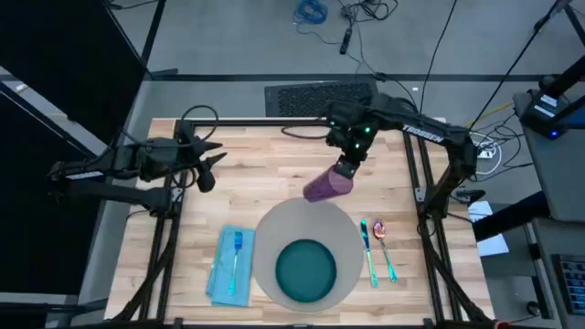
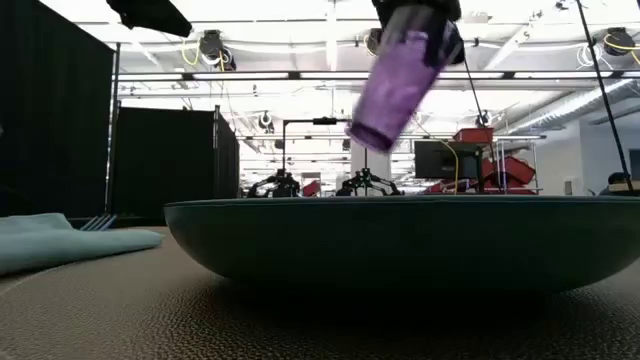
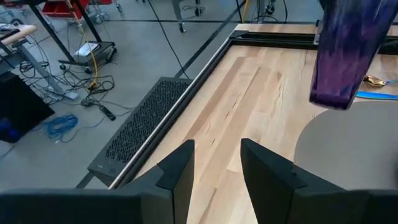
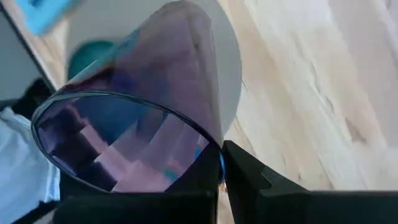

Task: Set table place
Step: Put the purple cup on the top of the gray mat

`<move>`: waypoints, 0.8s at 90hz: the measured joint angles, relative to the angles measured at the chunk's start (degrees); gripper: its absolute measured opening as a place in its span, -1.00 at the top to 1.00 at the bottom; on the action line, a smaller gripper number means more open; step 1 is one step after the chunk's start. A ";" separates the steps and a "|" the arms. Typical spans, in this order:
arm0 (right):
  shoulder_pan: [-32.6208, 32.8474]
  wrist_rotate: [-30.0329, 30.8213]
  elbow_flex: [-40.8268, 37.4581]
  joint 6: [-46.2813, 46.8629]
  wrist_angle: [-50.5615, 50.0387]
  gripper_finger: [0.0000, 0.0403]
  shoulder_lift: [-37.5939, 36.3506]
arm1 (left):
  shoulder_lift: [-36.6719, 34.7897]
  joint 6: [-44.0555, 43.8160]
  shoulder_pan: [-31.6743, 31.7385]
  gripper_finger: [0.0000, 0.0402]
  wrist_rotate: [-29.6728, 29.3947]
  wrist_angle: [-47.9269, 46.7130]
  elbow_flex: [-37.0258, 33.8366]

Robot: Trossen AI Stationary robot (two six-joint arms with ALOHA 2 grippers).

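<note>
A translucent purple cup [image 1: 325,186] hangs tilted in the air over the far edge of the round grey placemat [image 1: 274,228], with my right gripper [image 1: 345,169] shut on it. The cup also shows in the low view [image 2: 398,80] and in the left wrist view [image 3: 343,56]. A dark teal plate [image 1: 306,270] lies on the placemat. My left gripper [image 1: 212,165] stands open over the table's left part, far from the cup, with nothing between its fingers [image 3: 180,171]. My right gripper holds the cup at its rim [image 4: 217,152], with one finger [image 4: 249,177] outside the wall and the other seemingly inside the mouth. The fingers slant down from the far right. The cup is lifted clear and tilted, its narrow base [image 2: 368,135] lowest.
A light blue napkin [image 1: 231,267] with a fork [image 1: 237,249] on it lies left of the placemat. A spoon [image 1: 380,230] and a blue-handled knife [image 1: 368,254] lie to its right. Bare wood [image 1: 265,164] stretches between the two arms.
</note>
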 joint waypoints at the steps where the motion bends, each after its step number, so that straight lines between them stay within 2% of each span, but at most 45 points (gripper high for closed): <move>1: -0.03 0.01 -0.49 0.05 0.05 1.00 0.00 | 0.00 0.00 -0.01 0.42 0.01 -0.01 0.00; 18: -0.38 -0.14 -5.65 0.28 0.11 1.00 -0.46 | 0.03 0.00 -0.01 0.42 0.72 0.01 -0.26; 53: -6.45 3.18 -5.95 -0.05 0.09 1.00 -0.40 | 0.35 0.02 -0.01 0.42 1.36 0.98 -0.35; 72: -7.14 4.08 -7.22 1.28 0.09 1.00 -0.33 | 0.35 0.03 -0.01 0.42 2.40 1.68 -0.35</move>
